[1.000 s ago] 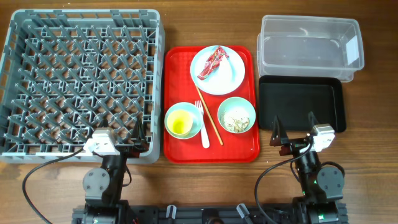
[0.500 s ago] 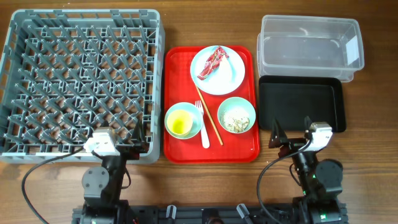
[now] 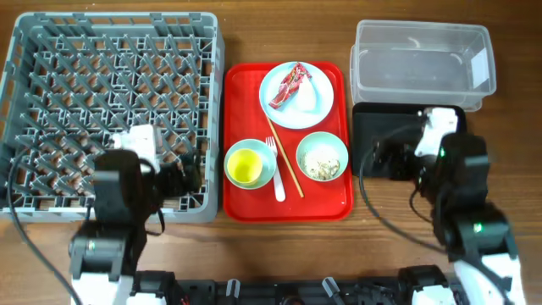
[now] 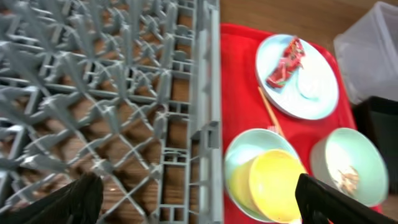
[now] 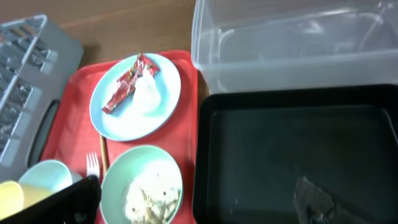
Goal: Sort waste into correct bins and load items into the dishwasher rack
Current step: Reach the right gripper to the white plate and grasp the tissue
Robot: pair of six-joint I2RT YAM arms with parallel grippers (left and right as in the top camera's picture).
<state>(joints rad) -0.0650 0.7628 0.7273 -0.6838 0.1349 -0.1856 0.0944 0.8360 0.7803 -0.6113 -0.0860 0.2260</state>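
Beneath the spread right pincer (image 5: 196,196), the black tray (image 5: 292,137).

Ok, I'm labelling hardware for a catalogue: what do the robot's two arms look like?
The left arm and right arm are black and white. Each carries a white boxy wrist module, a thin black cable, and matte black fingers.

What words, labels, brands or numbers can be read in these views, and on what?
No text is legible in any view.
The red wrapper on the plate: any print is too blurred to read.
The dishwasher rack, clear tub, black tray and red serving tray: no markings visible.
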